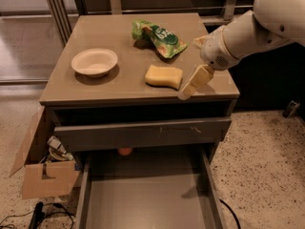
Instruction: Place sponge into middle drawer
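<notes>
The pale yellow sponge (164,76) lies flat on the cabinet top, right of centre near the front edge. My gripper (192,84) hangs from the white arm at the right, its cream fingers pointing down-left, just right of the sponge and apart from it, over the front right of the top. It holds nothing. The middle drawer (148,204) is pulled open below, with a smooth grey floor and thin side walls.
A white bowl (94,62) sits on the left of the cabinet top (95,87). A green snack bag (157,37) lies at the back centre. The scratched drawer front (143,133) is above the open drawer. A cardboard box (43,166) stands at the left on the floor.
</notes>
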Controlling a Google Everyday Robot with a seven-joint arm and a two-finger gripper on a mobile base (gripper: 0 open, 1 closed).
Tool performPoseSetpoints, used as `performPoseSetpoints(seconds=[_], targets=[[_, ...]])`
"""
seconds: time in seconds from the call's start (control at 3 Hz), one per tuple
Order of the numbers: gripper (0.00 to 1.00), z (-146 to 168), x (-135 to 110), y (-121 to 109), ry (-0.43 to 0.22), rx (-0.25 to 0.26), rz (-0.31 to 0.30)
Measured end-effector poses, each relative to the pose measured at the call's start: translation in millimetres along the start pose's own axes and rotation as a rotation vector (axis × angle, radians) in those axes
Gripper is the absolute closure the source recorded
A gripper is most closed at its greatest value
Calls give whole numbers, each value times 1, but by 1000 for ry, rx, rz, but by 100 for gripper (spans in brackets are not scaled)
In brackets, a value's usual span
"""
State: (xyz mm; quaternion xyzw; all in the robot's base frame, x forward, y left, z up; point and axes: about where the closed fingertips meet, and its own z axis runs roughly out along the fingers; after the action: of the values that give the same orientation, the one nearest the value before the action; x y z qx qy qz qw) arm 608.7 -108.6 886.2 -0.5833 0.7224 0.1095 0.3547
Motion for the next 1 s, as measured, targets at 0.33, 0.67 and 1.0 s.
performPoseSetpoints(seconds=[0.33,0.67,1.0], targets=[[0,20,-1,-5,7,-7,2],[0,40,0,-3,3,-26,20],[0,57,3,-4,7,-39,39]])
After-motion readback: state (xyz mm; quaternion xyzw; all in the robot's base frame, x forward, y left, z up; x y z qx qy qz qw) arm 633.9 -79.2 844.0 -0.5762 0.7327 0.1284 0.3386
